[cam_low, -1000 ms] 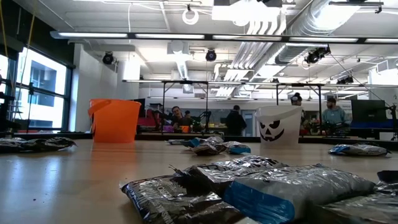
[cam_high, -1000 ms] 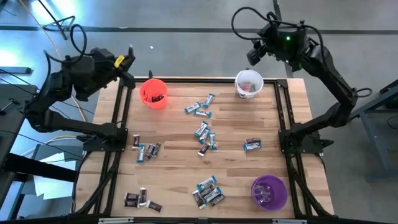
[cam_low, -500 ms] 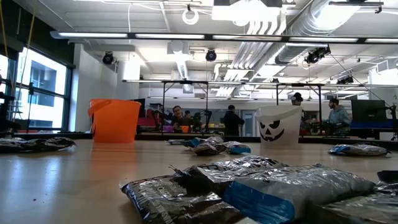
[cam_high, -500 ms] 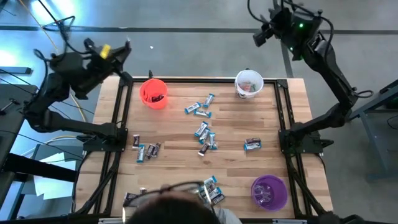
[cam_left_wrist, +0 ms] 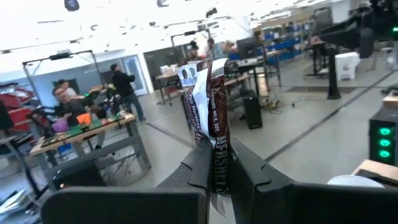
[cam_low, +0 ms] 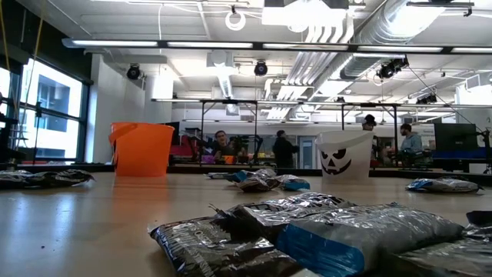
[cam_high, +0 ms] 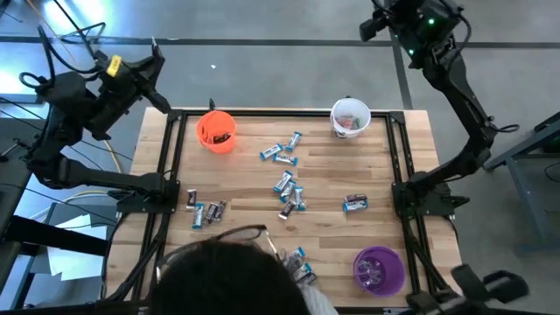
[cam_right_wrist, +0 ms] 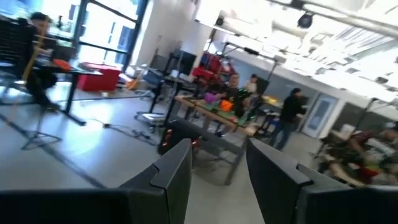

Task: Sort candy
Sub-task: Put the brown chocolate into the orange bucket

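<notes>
**What we can't see well**

A person's head point(cam_high: 229, 280) covers the candy point(cam_high: 285, 185) pieces at the table's front left. The head is cut off by the edge. The wrapper's lower end is hidden between the left gripper point(cam_left_wrist: 219, 175) fingers. The room past it is blurry.

A large open workshop stretches behind the wooden table point(cam_low: 92, 208), lit by fluorescent strips point(cam_low: 254, 44) beneath exposed white ducts point(cam_low: 330, 46). Tall windows point(cam_low: 46, 108) line one wall. Workbenches point(cam_low: 231, 104) fill the far end, where several people point(cam_low: 283, 148) stand or sit. The floor point(cam_high: 280, 74) is grey concrete.
</notes>
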Available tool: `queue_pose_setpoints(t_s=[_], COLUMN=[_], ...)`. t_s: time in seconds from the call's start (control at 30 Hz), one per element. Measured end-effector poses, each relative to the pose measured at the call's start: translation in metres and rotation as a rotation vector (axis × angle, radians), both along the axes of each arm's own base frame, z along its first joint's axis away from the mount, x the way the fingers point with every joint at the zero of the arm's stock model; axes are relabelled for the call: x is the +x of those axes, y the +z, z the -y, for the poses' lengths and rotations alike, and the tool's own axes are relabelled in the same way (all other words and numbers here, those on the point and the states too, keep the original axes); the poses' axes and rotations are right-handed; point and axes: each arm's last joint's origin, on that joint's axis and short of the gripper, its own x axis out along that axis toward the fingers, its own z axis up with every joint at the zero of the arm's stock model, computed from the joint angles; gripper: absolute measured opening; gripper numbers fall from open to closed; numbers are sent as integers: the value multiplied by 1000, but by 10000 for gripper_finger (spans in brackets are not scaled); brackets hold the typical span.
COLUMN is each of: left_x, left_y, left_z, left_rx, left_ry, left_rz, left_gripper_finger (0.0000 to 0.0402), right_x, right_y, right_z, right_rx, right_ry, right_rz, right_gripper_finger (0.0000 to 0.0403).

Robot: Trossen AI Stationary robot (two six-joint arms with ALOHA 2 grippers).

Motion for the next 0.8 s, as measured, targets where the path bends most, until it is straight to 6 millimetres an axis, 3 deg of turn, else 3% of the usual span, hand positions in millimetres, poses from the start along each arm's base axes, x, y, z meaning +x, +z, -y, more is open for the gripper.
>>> queue_pose_setpoints(t_s=[0.2,0.33,0.53,0.8], left_x=[4,10,23,46], left_y=[-1,1,-6,-37], left_z=[-3,-5,-8,-12], left_rx=[-28,-45,-128,-292], left_ry=[139,136,128,152], left_rz=[13,66,114,-19], left_gripper_finger=[16,16,16,16], right_x=[12,19,24,39], right_y=[-15,-22,-28,-47], right_z=[21,28,21,-2], right_rx=[75,101,247,535], right_ry=[69,80,124,323], right_rz=[5,4,121,106], right_gripper_finger=[149,149,149,149])
